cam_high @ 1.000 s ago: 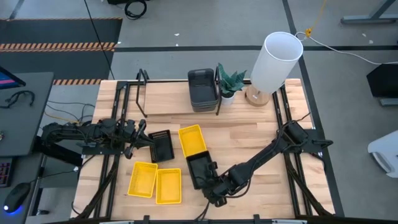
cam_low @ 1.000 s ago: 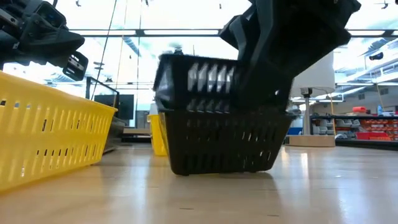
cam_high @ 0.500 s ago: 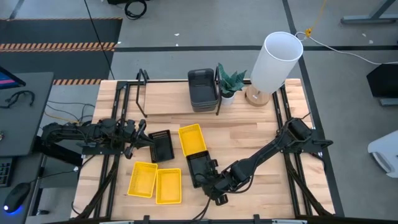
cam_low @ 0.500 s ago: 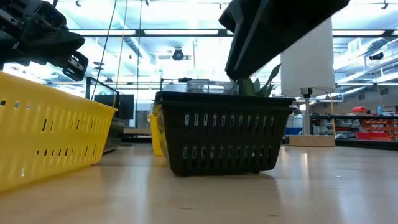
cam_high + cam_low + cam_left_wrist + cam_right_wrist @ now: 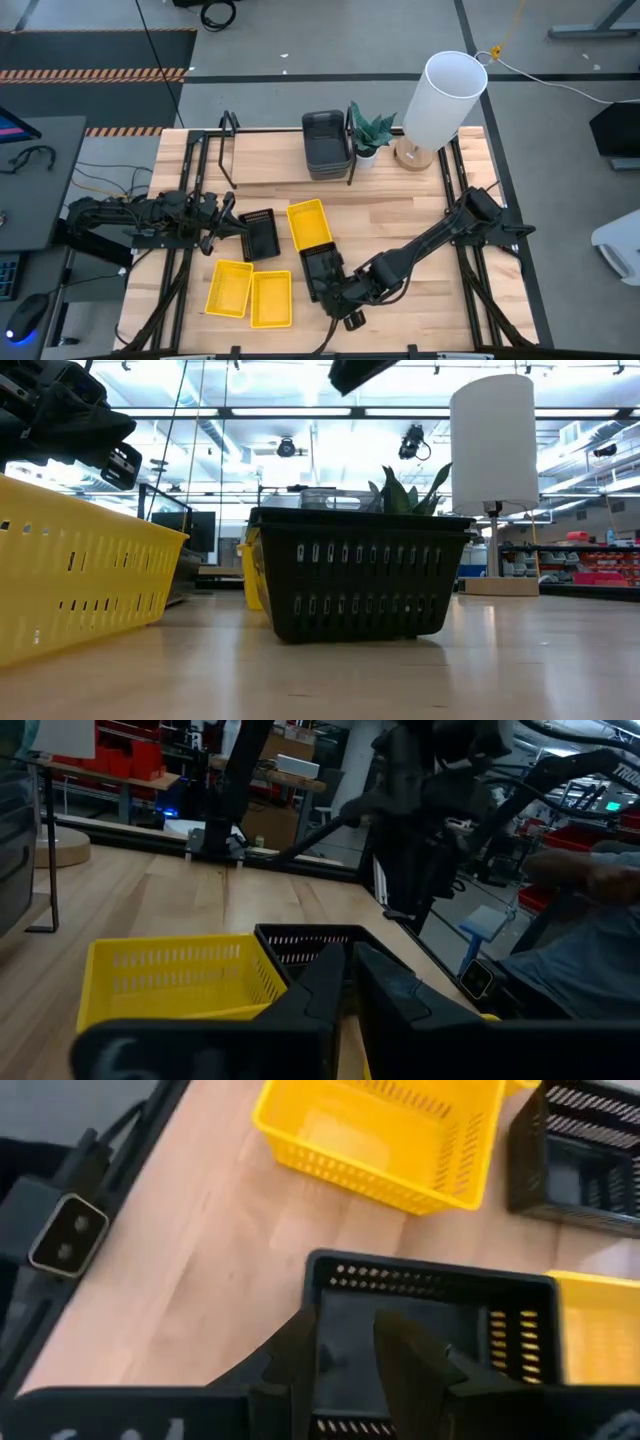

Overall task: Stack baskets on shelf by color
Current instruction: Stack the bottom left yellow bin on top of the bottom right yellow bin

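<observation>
The right gripper (image 5: pixel 338 300) hovered just above the black basket (image 5: pixel 320 272) with fingers nearly closed, holding nothing. The left gripper (image 5: pixel 232 226) hung empty near another black basket (image 5: pixel 261 234).

The high view looks straight down on the whole table (image 5: pixel 400 225) from well above. The low view sits at tabletop height at the near edge, facing level across to the far room, very close to a black basket (image 5: pixel 355 572). The same basket (image 5: pixel 320 272) lies near-centre from above. The right wrist view looks down on it from close; the left wrist view looks low across the table toward the right arm.
</observation>
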Robot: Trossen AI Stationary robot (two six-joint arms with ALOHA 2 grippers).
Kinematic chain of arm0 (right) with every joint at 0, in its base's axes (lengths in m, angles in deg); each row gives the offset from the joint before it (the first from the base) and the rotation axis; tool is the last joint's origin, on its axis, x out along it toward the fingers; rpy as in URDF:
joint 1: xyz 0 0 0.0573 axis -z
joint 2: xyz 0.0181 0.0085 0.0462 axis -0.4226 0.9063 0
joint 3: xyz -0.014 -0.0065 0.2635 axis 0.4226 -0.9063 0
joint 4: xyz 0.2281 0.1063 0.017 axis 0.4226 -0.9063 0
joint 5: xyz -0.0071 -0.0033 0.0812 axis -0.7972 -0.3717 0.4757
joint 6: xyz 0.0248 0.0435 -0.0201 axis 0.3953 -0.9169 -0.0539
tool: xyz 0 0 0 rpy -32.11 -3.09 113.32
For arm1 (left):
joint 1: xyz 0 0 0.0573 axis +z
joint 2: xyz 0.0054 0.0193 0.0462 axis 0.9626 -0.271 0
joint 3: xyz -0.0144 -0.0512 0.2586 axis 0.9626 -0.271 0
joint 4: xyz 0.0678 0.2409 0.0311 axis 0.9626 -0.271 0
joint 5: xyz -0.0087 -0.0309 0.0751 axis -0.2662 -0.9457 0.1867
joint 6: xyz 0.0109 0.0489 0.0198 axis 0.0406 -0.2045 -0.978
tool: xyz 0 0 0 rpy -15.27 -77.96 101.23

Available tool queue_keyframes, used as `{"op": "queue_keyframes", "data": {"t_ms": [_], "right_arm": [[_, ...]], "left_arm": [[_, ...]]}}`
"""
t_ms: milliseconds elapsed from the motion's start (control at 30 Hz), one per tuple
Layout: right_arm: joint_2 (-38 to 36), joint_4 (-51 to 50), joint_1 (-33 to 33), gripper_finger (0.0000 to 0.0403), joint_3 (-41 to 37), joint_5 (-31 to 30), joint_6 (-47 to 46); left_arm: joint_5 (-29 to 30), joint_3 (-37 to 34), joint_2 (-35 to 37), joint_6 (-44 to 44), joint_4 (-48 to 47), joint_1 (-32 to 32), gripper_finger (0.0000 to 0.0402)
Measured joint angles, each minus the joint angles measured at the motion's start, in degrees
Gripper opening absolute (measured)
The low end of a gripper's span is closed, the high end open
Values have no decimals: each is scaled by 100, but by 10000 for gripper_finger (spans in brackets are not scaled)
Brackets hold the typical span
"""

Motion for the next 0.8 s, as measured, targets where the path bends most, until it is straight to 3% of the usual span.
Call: {"op": "queue_keyframes", "data": {"t_ms": [400, 567, 800], "right_arm": [[-301, -1143, -15, 108, -111, -513, -243], [-1027, -1011, 44, 108, -947, -599, -560], [-2321, 172, 76, 108, -2519, -596, -569]], "left_arm": [[0, 0, -2, 1, 4, -1, 33], [0, -2, 0, -1, 10, 1, 31], [0, -1, 0, -1, 1, -1, 38]]}}
